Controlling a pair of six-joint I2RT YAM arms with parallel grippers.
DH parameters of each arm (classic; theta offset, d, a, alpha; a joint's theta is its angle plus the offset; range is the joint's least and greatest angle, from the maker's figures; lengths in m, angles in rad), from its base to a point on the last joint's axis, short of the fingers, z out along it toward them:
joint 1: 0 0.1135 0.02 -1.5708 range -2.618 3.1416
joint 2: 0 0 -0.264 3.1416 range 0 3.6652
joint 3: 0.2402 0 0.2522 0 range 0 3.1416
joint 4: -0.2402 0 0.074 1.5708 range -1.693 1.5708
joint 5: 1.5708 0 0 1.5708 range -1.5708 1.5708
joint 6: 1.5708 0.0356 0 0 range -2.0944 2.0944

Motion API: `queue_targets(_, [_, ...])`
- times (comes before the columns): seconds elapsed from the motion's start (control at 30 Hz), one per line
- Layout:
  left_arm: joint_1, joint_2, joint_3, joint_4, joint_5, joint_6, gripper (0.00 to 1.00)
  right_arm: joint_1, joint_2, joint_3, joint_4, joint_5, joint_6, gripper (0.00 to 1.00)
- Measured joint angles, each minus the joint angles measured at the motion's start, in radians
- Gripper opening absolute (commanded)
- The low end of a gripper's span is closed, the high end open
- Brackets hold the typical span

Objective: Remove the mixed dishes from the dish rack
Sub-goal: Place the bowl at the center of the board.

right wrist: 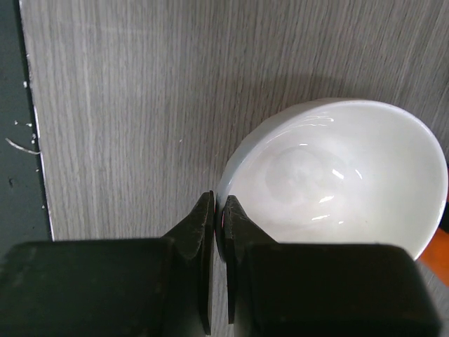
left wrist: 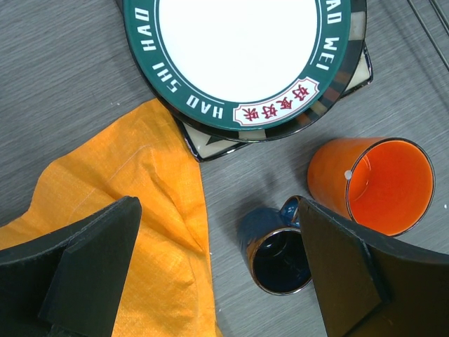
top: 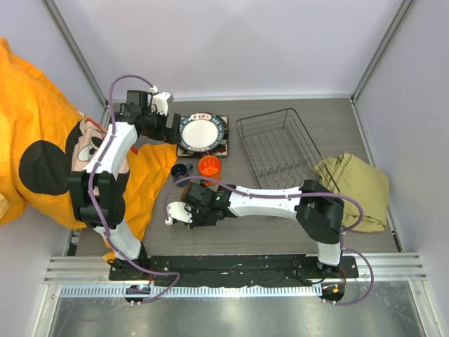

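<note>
We have the white bowl (right wrist: 337, 175) pinched by its near rim in the right hand (right wrist: 217, 203), whose fingers are closed almost together with only the thin wall of the bowl between them. The bowl sits to the right of those fingers in the wrist view, mouth up and tipped a little. We cannot tell whether its base rests on the tabletop (top: 266, 235) or hangs just above it. Being round, it has no long axis to line up, so what matters next, in our judgement, is the bare grey wood directly beneath it and the orange mug (top: 209, 166) close beyond it. The right hand is the only one placed to set the bowl down. The left hand (left wrist: 217, 210) is spread fully wide and holds nothing, hovering farther back beyond the blue cup (top: 180, 169), over the edge of the orange cloth (left wrist: 126, 182). The round plate (top: 202, 133) lies stacked on the square plate (left wrist: 203, 144) just beyond the cup and mug. The dish rack (top: 277, 151) stands to the right of that cluster with no dishes showing between its prongs, so the bowl looks to be the last piece. An olive cloth (top: 354, 186) lies crumpled at the rack's right.
</note>
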Motion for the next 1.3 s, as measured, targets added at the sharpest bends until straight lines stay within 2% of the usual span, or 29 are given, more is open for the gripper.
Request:
queue_targets(0.4, [0.000, 0.000, -0.010, 0.005, 0.003, 0.000, 1.00, 0.000, 0.090, 0.101, 0.018, 0.029, -0.032, 0.01])
queue_targets(0.53, [0.000, 0.000, -0.010, 0.006, 0.004, 0.000, 1.00, 0.000, 0.108, 0.123, 0.021, 0.037, -0.044, 0.06])
queue_targets(0.6, [0.000, 0.000, -0.010, 0.006, 0.007, 0.000, 1.00, 0.000, 0.112, 0.128, 0.021, 0.039, -0.045, 0.14])
queue_targets(0.77, [0.000, 0.000, -0.010, 0.006, 0.008, 0.000, 1.00, 0.000, 0.112, 0.131, 0.024, 0.044, -0.046, 0.22])
queue_targets(0.8, [0.000, 0.000, -0.010, 0.006, 0.008, 0.000, 1.00, 0.000, 0.112, 0.132, 0.024, 0.046, -0.045, 0.27])
queue_targets(0.9, [0.000, 0.000, -0.010, 0.005, 0.010, 0.000, 1.00, 0.000, 0.112, 0.132, 0.024, 0.049, -0.042, 0.32])
queue_targets(0.97, [0.000, 0.000, -0.010, 0.003, 0.011, 0.000, 1.00, 0.000, 0.112, 0.133, 0.024, 0.051, -0.042, 0.45])
queue_targets(1.13, [0.000, 0.000, -0.010, -0.002, 0.019, -0.001, 1.00, 0.004, 0.104, 0.133, 0.023, 0.063, -0.030, 0.60])
queue_targets(1.17, [0.000, 0.000, -0.010, -0.002, 0.021, -0.001, 1.00, 0.004, 0.097, 0.133, 0.022, 0.071, -0.029, 0.67])
queue_targets(1.3, [0.000, -0.004, -0.010, -0.001, 0.023, -0.005, 1.00, 0.005, 0.043, 0.133, 0.014, 0.109, -0.016, 0.75])
